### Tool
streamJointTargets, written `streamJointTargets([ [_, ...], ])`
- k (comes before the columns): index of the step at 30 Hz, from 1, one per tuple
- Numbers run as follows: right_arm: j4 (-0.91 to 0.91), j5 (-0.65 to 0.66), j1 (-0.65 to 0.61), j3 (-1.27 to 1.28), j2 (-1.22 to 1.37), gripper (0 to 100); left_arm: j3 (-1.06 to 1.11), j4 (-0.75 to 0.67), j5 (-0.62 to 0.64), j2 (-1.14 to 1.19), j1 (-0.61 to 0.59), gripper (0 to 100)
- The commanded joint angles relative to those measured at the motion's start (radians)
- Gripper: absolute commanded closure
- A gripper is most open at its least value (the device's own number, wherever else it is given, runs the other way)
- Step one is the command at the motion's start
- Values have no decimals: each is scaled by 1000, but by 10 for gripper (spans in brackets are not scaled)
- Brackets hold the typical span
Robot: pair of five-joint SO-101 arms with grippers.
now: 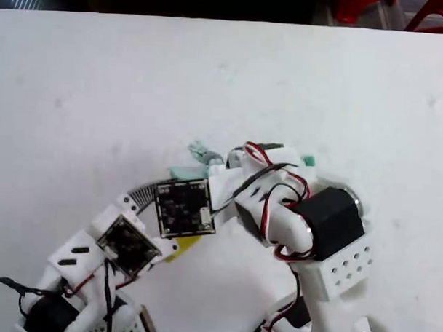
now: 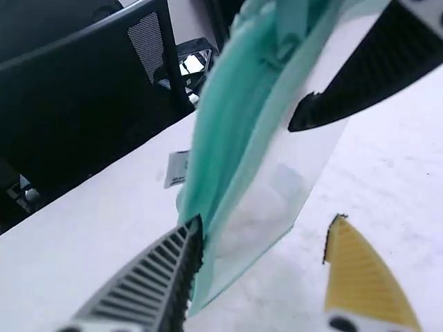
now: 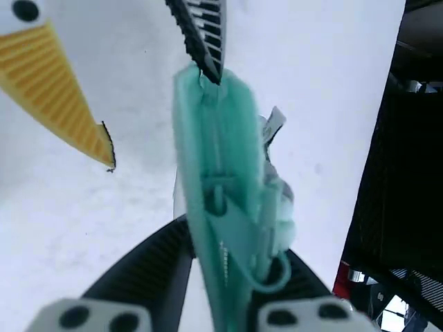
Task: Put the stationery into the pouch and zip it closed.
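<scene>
Teal pouch (image 3: pixel 218 173), one, clamped tight in right hand (image 3: pixel 235 242) (left hand (image 2: pixel 266 221) spread apart)

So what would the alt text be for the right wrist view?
A teal pouch is held edge-on, pinched between the two black fingers of the right hand. The left hand sits open at its far end, grey finger touching it, yellow finger apart, over a white table.
</scene>
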Motion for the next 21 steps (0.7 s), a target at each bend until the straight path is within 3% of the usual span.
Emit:
streamJointTargets([
  [1, 21, 69, -12, -6, -24, 981, -55, 0, 17, 4, -18, 706],
  [5, 21, 141, -5, -8, -24, 981, -55, 0, 60, 4, -70, 706],
  [12, 18, 186, 116, -8, -18, 981, -71, 2, 55, 4, -137, 706],
  [21, 18, 120, -107, 2, -22, 981, 5, -72, 61, 4, -18, 706],
])
